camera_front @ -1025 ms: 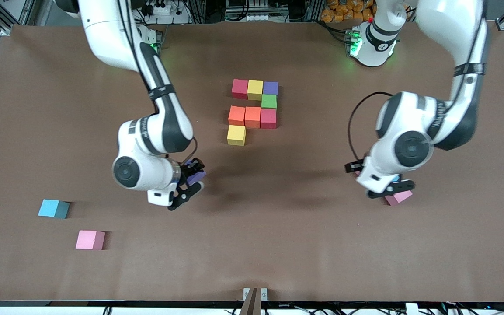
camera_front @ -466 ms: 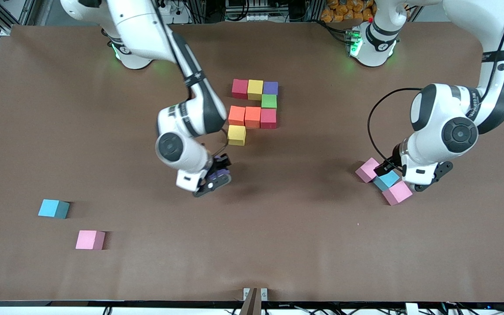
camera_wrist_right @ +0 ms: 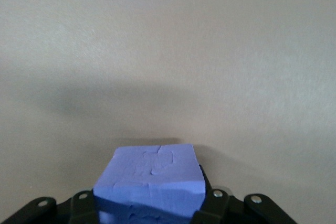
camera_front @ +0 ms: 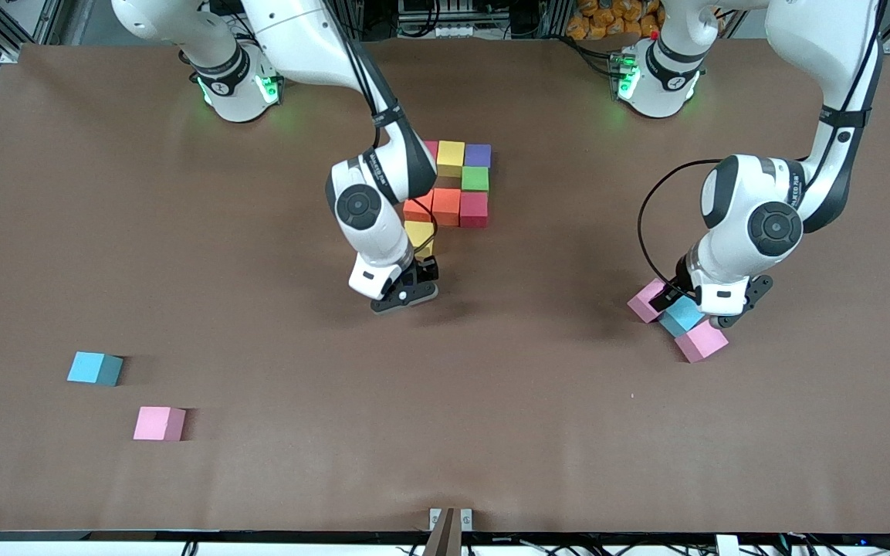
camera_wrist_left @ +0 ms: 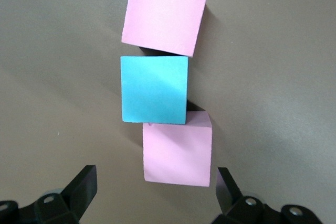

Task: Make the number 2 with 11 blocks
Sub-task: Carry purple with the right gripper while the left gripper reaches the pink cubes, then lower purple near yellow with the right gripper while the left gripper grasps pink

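Observation:
The partial number 2 lies mid-table: a red block (camera_front: 432, 147) half hidden by the right arm, then yellow (camera_front: 451, 157), purple (camera_front: 478, 155), green (camera_front: 475, 178), two orange (camera_front: 446, 206), red (camera_front: 473, 208) and yellow (camera_front: 418, 232). My right gripper (camera_front: 406, 291) (camera_wrist_right: 149, 205) is shut on a purple block (camera_wrist_right: 149, 179), over the table beside that lower yellow block. My left gripper (camera_front: 716, 310) (camera_wrist_left: 156, 187) is open over a pink block (camera_wrist_left: 177, 148), which touches a light blue block (camera_front: 681, 316) (camera_wrist_left: 154, 89) with another pink block (camera_wrist_left: 165, 13) beyond it.
A light blue block (camera_front: 95, 368) and a pink block (camera_front: 160, 423) lie apart toward the right arm's end, near the front edge. Bare brown table (camera_front: 445, 401) stretches between the figure and the front edge.
The right arm has carried the purple block from the table's middle toward the figure's lower yellow block. The left arm has swung out and back and now stands over the pink and blue cluster.

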Robot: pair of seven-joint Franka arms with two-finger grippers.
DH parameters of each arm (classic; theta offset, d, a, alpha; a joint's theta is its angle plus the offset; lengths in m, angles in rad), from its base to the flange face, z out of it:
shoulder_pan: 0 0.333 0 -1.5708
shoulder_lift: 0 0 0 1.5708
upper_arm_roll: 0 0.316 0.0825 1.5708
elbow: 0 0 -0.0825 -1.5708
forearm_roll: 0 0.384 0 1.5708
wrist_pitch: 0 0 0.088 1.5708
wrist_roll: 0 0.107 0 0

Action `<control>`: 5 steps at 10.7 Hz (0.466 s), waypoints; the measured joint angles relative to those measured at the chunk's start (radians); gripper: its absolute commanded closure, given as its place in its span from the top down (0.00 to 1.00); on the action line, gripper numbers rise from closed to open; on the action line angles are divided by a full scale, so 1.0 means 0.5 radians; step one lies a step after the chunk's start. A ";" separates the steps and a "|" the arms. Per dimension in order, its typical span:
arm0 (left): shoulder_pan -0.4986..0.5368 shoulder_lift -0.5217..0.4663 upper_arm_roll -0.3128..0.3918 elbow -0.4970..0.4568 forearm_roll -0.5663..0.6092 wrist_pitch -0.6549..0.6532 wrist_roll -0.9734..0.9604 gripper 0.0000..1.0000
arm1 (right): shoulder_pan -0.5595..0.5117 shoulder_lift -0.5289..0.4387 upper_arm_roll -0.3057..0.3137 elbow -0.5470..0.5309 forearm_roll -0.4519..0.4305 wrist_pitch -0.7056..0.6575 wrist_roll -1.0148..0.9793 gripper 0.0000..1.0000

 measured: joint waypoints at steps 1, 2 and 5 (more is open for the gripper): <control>0.002 0.000 0.000 -0.005 0.000 0.009 -0.027 1.00 | 0.042 0.000 -0.023 -0.038 0.000 0.014 0.109 0.04; 0.002 0.001 -0.001 -0.012 0.000 0.020 -0.049 1.00 | 0.080 0.000 -0.042 -0.069 0.000 0.015 0.221 0.03; 0.002 0.025 -0.001 -0.077 -0.009 0.150 -0.093 1.00 | 0.159 -0.001 -0.058 -0.098 -0.002 0.005 0.489 0.03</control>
